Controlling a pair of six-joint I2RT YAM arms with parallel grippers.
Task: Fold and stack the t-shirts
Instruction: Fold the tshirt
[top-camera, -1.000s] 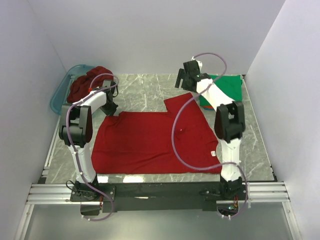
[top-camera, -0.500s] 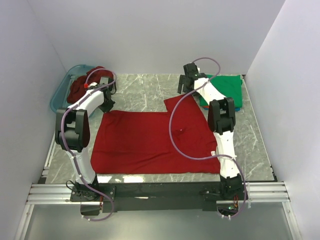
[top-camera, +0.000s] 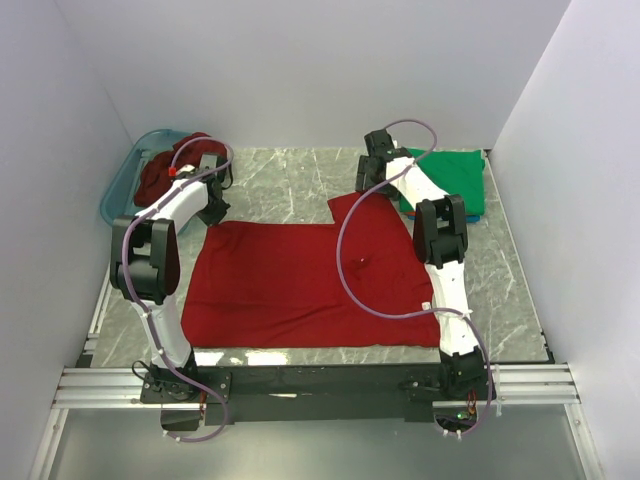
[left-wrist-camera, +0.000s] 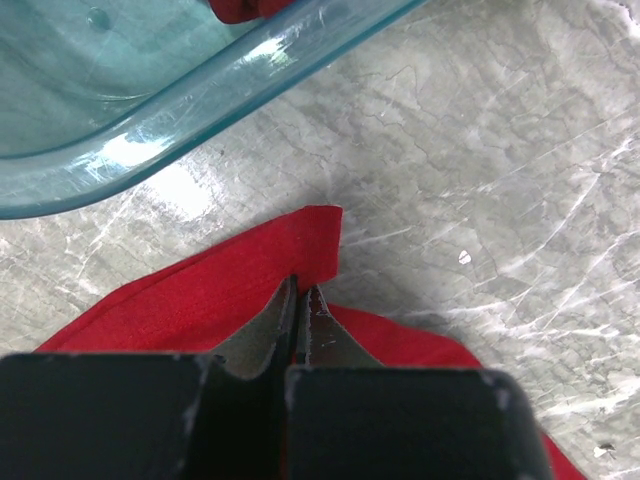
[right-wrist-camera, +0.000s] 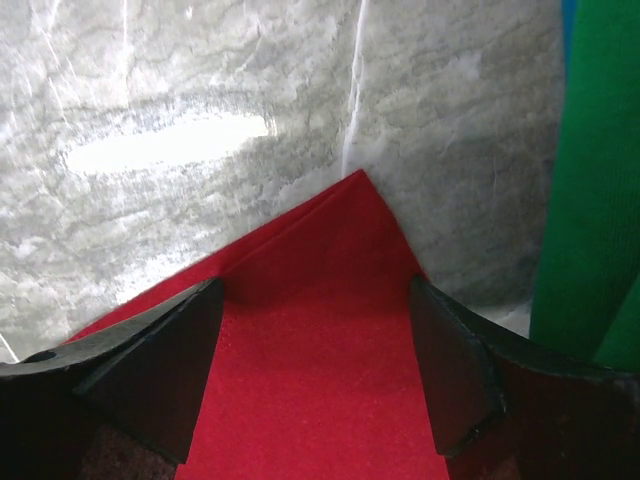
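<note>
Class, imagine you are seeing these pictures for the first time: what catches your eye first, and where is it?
A bright red t-shirt lies spread across the middle of the marble table, the left gripper shut on its far left corner and the right gripper open over its far right corner. A folded green t-shirt sits at the far right, a teal basket holding a maroon t-shirt at the far left.

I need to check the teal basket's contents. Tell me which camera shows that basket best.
Top external: the whole teal basket sits far left, a maroon t-shirt heaped in it. Left wrist shows only a stretch of its translucent wall and rim. Right wrist shows none of it.
</note>
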